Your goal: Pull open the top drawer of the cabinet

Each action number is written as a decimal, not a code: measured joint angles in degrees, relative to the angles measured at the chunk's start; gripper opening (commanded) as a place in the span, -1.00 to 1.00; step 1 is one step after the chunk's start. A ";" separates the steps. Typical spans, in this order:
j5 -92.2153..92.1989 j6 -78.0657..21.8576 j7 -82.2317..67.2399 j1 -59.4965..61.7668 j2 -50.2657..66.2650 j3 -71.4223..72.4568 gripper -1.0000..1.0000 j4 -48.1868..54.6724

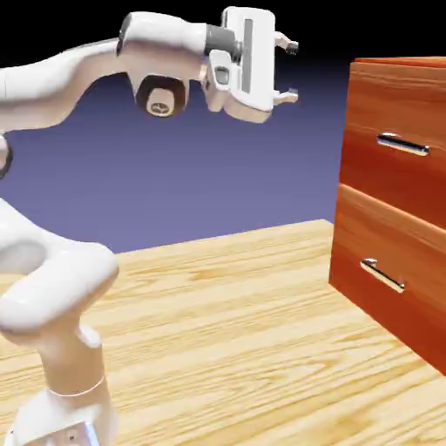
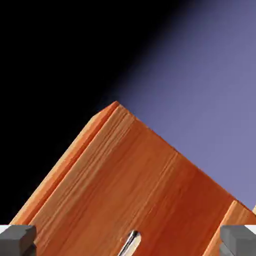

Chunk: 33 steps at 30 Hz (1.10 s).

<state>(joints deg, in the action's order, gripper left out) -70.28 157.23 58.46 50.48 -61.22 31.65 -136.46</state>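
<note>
The reddish-brown cabinet (image 1: 396, 200) stands at the exterior view's right. Its top drawer (image 1: 392, 161) is flush with the front and carries a slim silver bar handle (image 1: 402, 145). My gripper (image 1: 291, 70) hangs in the air left of the cabinet, level with its top edge and well apart from it, fingers pointing at it and open with nothing between them. In the hand view the cabinet (image 2: 140, 190) appears tilted, a bit of silver handle (image 2: 130, 245) shows at the bottom edge, and the grey fingertips (image 2: 17, 239) sit wide apart in the lower corners.
The lower drawer (image 1: 383, 279) with its own silver handle (image 1: 383, 275) sits below the top one. A light wooden table (image 1: 244, 331) stretches between the arm's base and the cabinet.
</note>
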 measured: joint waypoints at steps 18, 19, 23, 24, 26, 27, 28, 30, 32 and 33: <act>-44.85 -10.70 10.21 32.65 -18.23 20.20 0.00 15.66; -47.34 -11.30 10.78 34.47 -19.24 21.32 0.00 16.53; -57.31 -13.68 13.05 41.72 -23.29 25.81 0.00 20.01; -59.80 -14.27 13.62 43.54 -24.30 26.93 0.00 20.88; -64.79 -15.46 14.75 47.17 -26.33 29.18 0.00 22.62; -67.28 -16.06 15.32 48.98 -27.34 30.30 0.00 23.49; -69.77 -16.65 15.89 50.79 -28.35 31.42 0.00 24.36; -74.75 -17.84 17.02 54.42 -30.38 33.67 0.00 26.10; -79.74 -19.03 18.16 58.05 -32.40 35.91 0.00 27.84; -82.23 -19.63 18.73 59.87 -33.41 37.03 0.00 28.71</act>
<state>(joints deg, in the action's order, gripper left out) -152.51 137.61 77.19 110.35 -94.63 68.69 -107.75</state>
